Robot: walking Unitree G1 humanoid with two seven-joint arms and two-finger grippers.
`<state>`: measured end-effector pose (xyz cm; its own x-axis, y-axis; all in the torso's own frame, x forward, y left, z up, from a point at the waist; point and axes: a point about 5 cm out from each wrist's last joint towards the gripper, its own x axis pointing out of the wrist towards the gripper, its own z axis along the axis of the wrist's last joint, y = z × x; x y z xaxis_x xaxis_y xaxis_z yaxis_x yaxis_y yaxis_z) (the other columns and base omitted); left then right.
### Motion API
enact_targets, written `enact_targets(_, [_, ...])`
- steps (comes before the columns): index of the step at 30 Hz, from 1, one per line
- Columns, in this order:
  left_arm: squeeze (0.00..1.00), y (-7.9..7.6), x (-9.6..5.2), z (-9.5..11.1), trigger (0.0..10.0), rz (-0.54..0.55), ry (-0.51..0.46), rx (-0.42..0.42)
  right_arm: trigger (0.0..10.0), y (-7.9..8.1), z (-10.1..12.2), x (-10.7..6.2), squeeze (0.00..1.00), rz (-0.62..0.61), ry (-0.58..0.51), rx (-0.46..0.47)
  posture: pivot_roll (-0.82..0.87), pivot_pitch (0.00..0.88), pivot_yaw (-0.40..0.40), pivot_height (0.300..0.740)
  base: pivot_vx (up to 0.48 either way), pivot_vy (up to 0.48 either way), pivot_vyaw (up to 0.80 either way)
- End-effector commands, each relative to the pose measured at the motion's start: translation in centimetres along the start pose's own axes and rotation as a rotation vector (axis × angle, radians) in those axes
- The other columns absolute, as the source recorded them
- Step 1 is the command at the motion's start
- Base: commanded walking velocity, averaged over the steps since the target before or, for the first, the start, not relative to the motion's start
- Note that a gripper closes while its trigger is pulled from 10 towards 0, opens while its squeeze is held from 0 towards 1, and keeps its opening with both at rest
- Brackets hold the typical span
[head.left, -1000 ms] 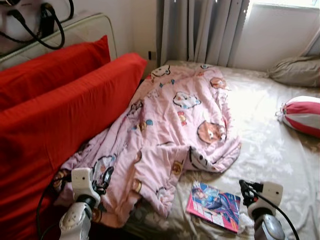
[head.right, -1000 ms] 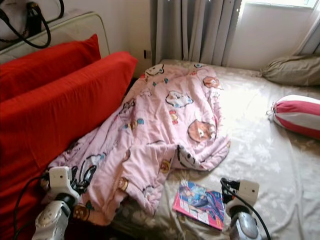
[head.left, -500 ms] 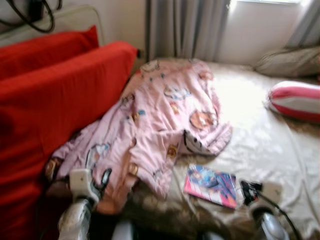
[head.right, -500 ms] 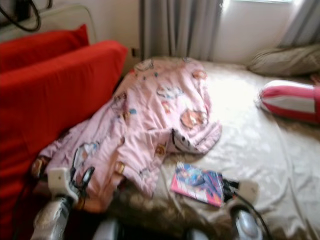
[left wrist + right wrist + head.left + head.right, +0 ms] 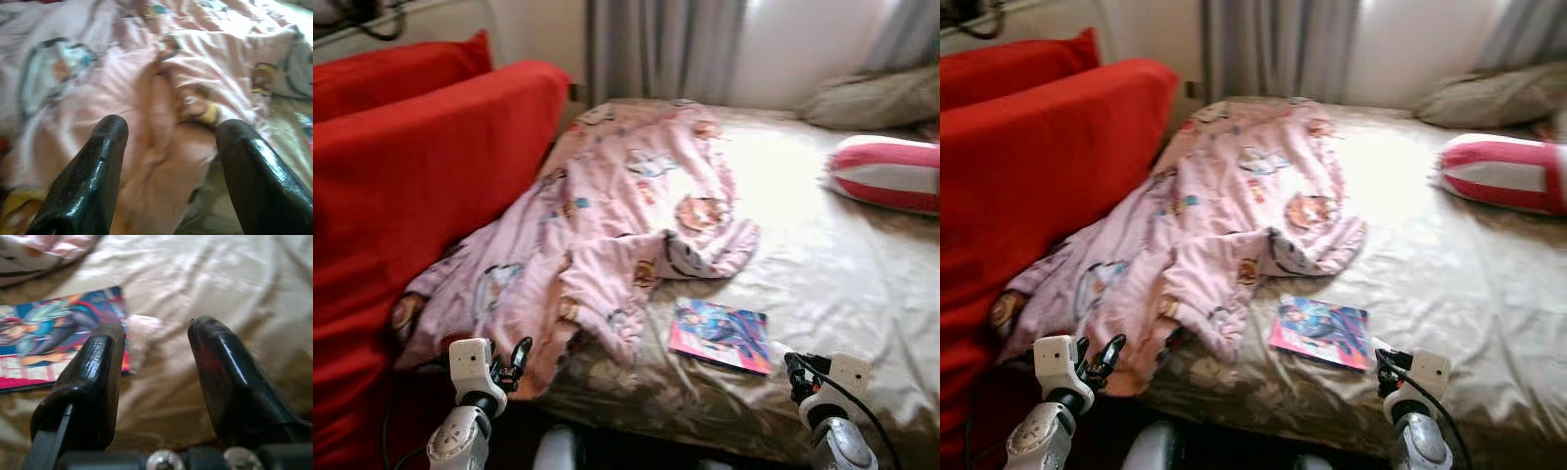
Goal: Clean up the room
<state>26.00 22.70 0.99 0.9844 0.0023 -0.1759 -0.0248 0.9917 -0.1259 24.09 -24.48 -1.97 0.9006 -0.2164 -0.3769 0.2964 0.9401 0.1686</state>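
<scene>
Pink cartoon-print blanket (image 5: 607, 225) sprawls beside a glossy colourful comic book (image 5: 721, 335); both spread-fingered, empty grippers, left (image 5: 168, 161) and right (image 5: 156, 377), should approach squarely.

Daylight from window (image 5: 822, 39) overexposes far bed (image 5: 862, 284); head views softly blurred, wrist views motion-smeared.
</scene>
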Motion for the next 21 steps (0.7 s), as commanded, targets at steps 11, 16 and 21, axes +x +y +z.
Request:
enact_targets(11, [0.00, 0.1, 0.0, 0.1, 10.0, -0.001, 0.000, 0.008, 10.0, 0.3, 0.3, 0.3, 0.00, 0.001, -0.010, 0.008, 0.02, 0.000, -0.031, 0.633, 0.121, 0.000, 0.00])
enact_targets(16, [0.00, 0.2, 0.0, 0.1, 10.0, -0.003, 0.003, 0.011, 10.0, 0.6, 0.3, 0.3, 0.00, 0.001, -0.010, 0.013, 0.01, 0.000, -0.025, 0.633, 0.281, 0.000, 0.00])
enact_targets(21, [0.00, 0.1, -0.1, -0.1, 10.0, -0.004, 0.012, 0.017, 10.0, 1.0, 0.2, 0.5, 0.00, 0.007, 0.004, 0.020, 0.02, 0.000, -0.026, 0.633, 0.313, 0.000, -0.46])
